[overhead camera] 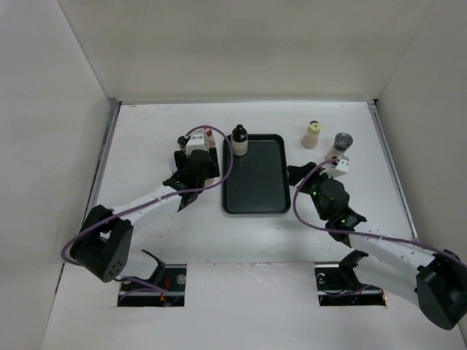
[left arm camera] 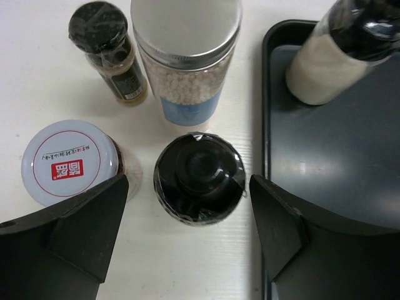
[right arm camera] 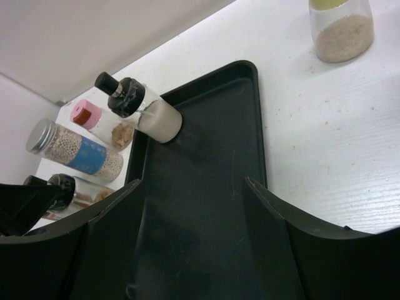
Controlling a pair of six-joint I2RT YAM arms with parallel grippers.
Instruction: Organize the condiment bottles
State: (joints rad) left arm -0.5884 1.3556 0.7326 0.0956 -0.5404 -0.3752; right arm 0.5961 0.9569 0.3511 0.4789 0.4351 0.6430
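Note:
My left gripper [left arm camera: 188, 187] is open and hangs over a cluster of bottles left of the black tray [overhead camera: 255, 191]. A black-capped bottle [left arm camera: 199, 177] stands upright between its jaws, untouched. Around it stand a white-lidded jar with red print [left arm camera: 69, 161], a silver-capped blue-labelled jar [left arm camera: 186, 56] and a small black-capped brown bottle [left arm camera: 109, 53]. A cream bottle with a black cap [overhead camera: 239, 141] stands in the tray's far left corner. My right gripper [right arm camera: 192, 181] is open and empty, near the tray's right edge. A pink-capped bottle [right arm camera: 94, 122] stands beyond the cluster.
A cream bottle [overhead camera: 312, 134] and a grey-capped jar [overhead camera: 341, 144] stand on the table to the right of the tray, behind my right arm. White walls close in the table on three sides.

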